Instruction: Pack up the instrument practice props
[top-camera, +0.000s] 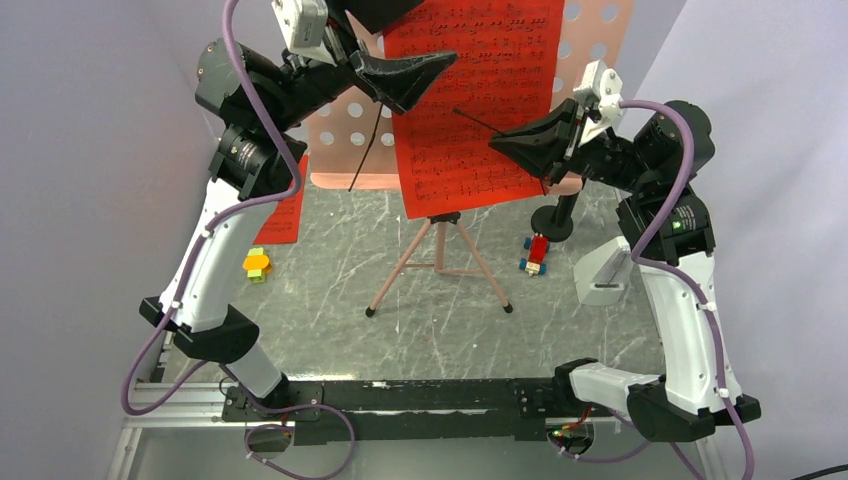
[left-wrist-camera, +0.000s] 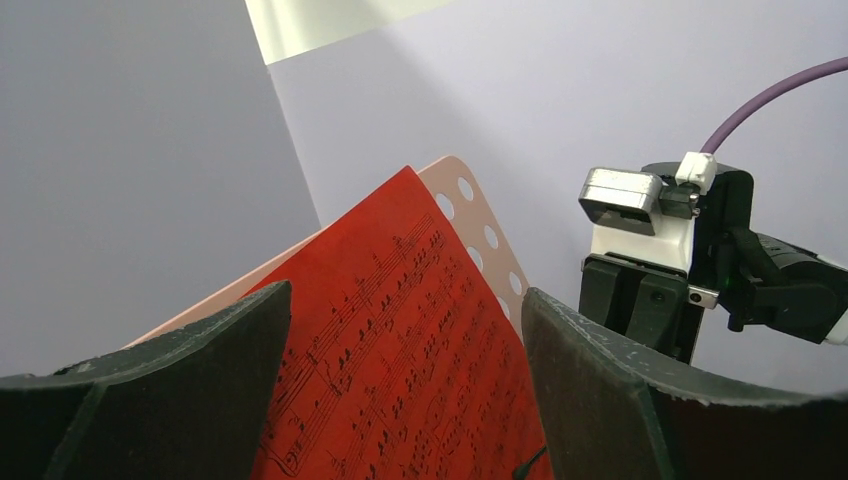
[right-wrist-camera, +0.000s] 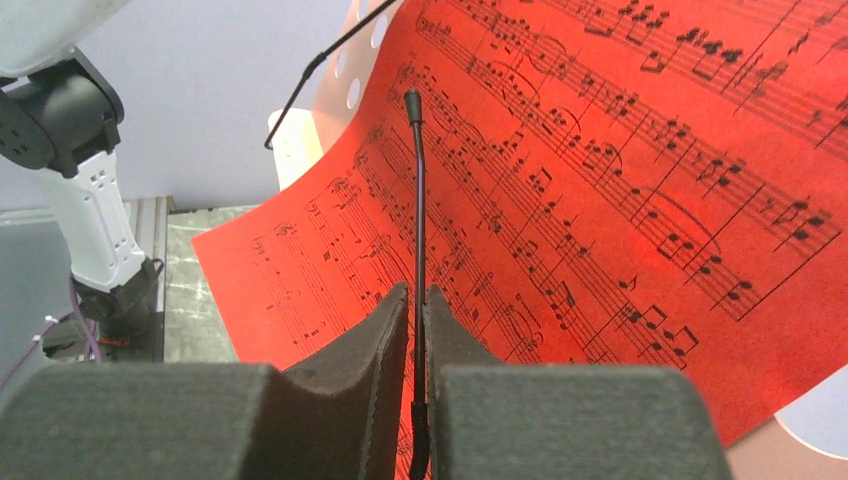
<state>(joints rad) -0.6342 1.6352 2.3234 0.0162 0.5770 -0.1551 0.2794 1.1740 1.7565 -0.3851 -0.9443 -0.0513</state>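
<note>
The pink music stand (top-camera: 345, 140) stands on its tripod legs (top-camera: 437, 262) at the back centre. A red sheet-music page (top-camera: 470, 100) hangs on its perforated desk. My right gripper (top-camera: 497, 143) is shut on the stand's thin black page-holder wire (right-wrist-camera: 418, 190), which runs up between the fingertips (right-wrist-camera: 395, 310) in front of the red page (right-wrist-camera: 600, 180). My left gripper (top-camera: 425, 80) is open and empty, high at the page's upper left; its wrist view shows the page (left-wrist-camera: 400, 330) between its jaws without touching. A second red page (top-camera: 283, 215) lies at the left. The white metronome (top-camera: 603, 272) sits at the right.
A yellow-green toy block (top-camera: 257, 265) lies left of the tripod and a red-blue one (top-camera: 537, 253) to its right. A black post on a round base (top-camera: 553, 222) stands by the right arm. Grey walls close in on both sides.
</note>
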